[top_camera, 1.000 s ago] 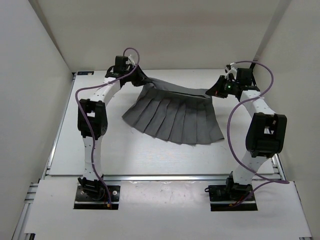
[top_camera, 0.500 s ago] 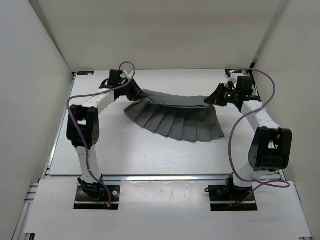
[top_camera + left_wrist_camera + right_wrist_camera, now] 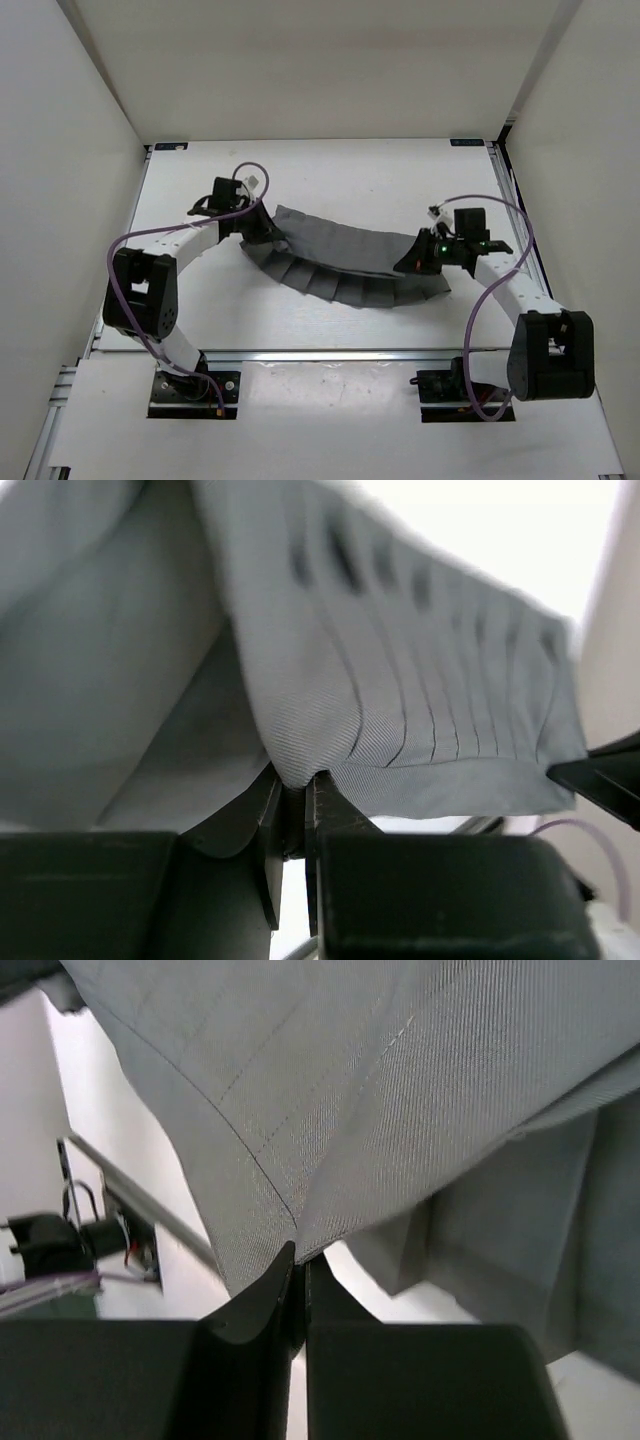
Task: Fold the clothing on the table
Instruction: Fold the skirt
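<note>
The left gripper (image 3: 293, 790) is seen clamped on the left end of the mid-grey pleated fabric skirt (image 3: 340, 255). The skirt is stretched across the middle of the flat white table (image 3: 330, 180), with its long axis set left to right and its pleated hem laid toward the near edge. Its right end is pinched in the closed right gripper (image 3: 298, 1260).

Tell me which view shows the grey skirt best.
The top external view: only there the whole skirt appears, stretched between the left pincer and the right pincer. The left wrist view shows only some pleats; the right wrist view, only a pinched fold.
</note>
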Motion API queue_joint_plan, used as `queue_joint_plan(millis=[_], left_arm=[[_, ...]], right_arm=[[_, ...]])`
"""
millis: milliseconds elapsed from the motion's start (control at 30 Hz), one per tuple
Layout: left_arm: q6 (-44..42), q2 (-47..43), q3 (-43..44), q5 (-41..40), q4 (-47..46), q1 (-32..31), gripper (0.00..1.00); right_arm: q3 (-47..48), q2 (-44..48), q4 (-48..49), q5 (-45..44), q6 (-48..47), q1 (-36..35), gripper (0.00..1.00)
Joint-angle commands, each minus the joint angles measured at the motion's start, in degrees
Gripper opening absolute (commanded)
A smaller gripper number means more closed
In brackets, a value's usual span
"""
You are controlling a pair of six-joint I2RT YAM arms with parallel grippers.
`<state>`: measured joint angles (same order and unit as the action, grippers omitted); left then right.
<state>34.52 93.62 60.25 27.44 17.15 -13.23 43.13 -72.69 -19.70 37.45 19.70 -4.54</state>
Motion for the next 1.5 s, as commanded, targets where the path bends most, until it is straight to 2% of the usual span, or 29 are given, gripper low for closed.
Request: queue_joint_plan(millis=[0,133,167,200,233,267,333,367,400,467,533,567,600,633,667,733,933,1133,1233,1333,1467], left_arm=[[-4.4,-3.5,-3.3,-7.5,7.0,-2.3,0.00],[-6.7,-8.5,-6.7,-12.7,14.3,-5.7,0.00],[-6.0,-9.7,-7.5,-13.5,15.4,-5.9,0.00],[-5.9,-11.1,-8.5,-16.0,17.7,-7.0,0.26],[-6.0,-11.7,-9.1,-17.8,19.0,-7.2,0.46],[-5.8,-13.4,-10.7,-18.7,19.3,-7.4,0.61],[-4.7,-15.8,-12.8,-20.6,19.8,-5.9,0.62],[-4.3,-17.4,-13.0,-20.9,19.5,-4.4,0.63],[-4.0,-18.9,-12.5,-21.3,19.3,-3.9,0.66],[-4.0,-19.6,-10.5,-21.0,19.1,-2.3,0.63],[-3.7,-18.1,-6.5,-19.3,17.3,-2.8,0.55],[-3.6,-17.3,-5.0,-17.5,15.7,-4.2,0.53],[-3.1,-16.3,-4.6,-15.4,14.3,-5.6,0.47],[-2.6,-14.6,-3.9,-14.2,12.0,-6.4,0.32],[-0.9,-13.7,-4.1,-11.2,8.6,-7.1,0.18],[0.9,-10.7,-4.5,-10.7,6.0,-8.6,0.00],[0.6,-2.0,-6.2,-20.2,6.9,-13.4,0.00],[0.9,1.9,-8.6,-24.5,4.2,-14.7,0.00],[0.5,5.2,-6.4,-26.8,4.4,-16.3,0.00],[1.1,9.7,0.1,-24.6,4.3,-16.0,0.00],[1.3,16.4,10.5,-23.0,6.7,-15.9,0.00]], right_arm=[[-3.7,3.7,-7.6,-0.6,1.8,-2.0,0.00],[-5.3,8.2,-17.8,-5.0,3.2,-2.6,0.00],[-5.5,8.4,-21.2,-7.2,3.4,-2.8,0.08],[-6.0,8.6,-24.0,-6.7,2.5,-1.8,0.37],[-6.2,8.8,-25.2,-6.4,2.0,-1.2,0.49],[-5.8,9.0,-27.6,-7.5,1.4,-1.0,0.56],[-5.0,10.6,-30.5,-10.0,1.5,-1.8,0.71],[-2.8,11.8,-32.7,-11.7,1.7,-1.4,0.71],[-0.9,11.7,-34.5,-13.3,1.9,-1.4,0.71],[2.4,13.4,-34.9,-14.0,3.2,-2.6,0.66],[4.6,12.6,-30.3,-12.8,4.5,-3.6,0.48],[5.1,11.1,-28.9,-12.8,5.0,-4.3,0.46],[5.8,9.2,-26.6,-11.7,5.7,-5.4,0.37],[6.0,7.3,-23.9,-12.1,6.6,-5.7,0.22],[5.6,6.4,-22.5,-12.3,7.5,-6.9,0.16],[3.7,3.2,-16.5,-11.4,8.7,-8.4,0.02],[-2.1,-4.9,-8.2,-9.9,10.5,-8.5,0.00],[-4.5,-13.9,-3.1,-9.8,10.6,-5.6,0.01],[0.4,-20.5,-3.6,-9.7,9.2,-3.6,0.00],[9.1,-27.9,-5.3,-9.5,7.7,-1.8,0.00],[26.3,-38.1,-10.6,-10.3,5.0,-0.2,0.00]])
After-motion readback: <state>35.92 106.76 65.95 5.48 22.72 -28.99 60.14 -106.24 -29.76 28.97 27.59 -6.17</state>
